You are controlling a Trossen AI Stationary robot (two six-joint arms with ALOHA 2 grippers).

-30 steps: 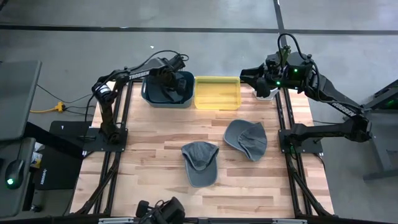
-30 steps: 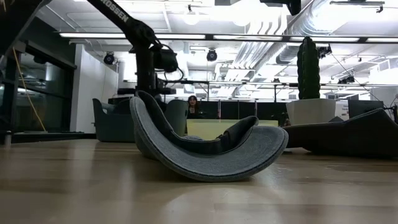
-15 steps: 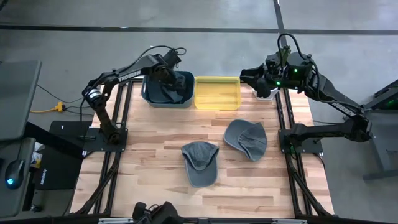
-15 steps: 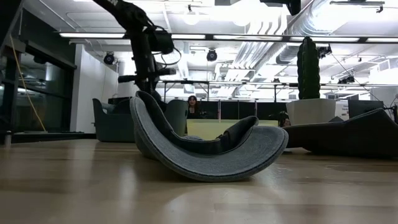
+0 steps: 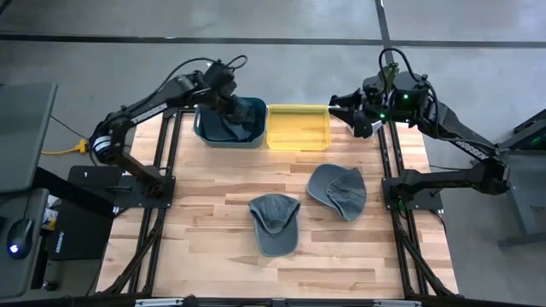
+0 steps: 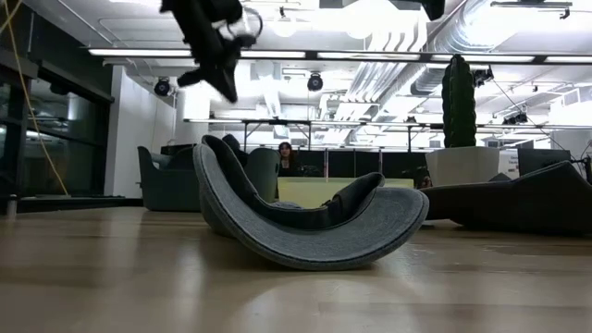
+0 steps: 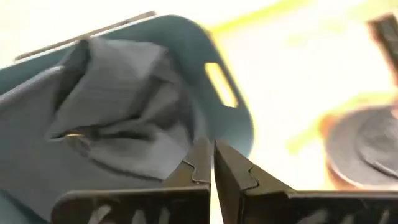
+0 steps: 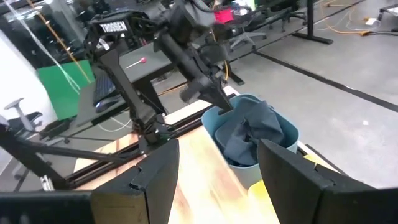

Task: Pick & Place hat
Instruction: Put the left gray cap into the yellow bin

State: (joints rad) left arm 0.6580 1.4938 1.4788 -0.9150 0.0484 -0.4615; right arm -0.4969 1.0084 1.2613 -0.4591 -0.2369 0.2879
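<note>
Your left gripper (image 5: pixel 232 101) has lifted clear of the blue bin (image 5: pixel 249 136) at the table's 11 o'clock, its fingers (image 7: pixel 200 165) pressed together on nothing, and a grey hat (image 7: pixel 118 106) lies crumpled inside, so I judge that drop done. Two more hats wait: one hat (image 5: pixel 275 222) near centre, another (image 5: pixel 338 189) towards 3 o'clock. Your right gripper (image 5: pixel 357 118) hovers partly open and empty at 1 o'clock, beside the yellow bin (image 5: pixel 299 141).
</note>
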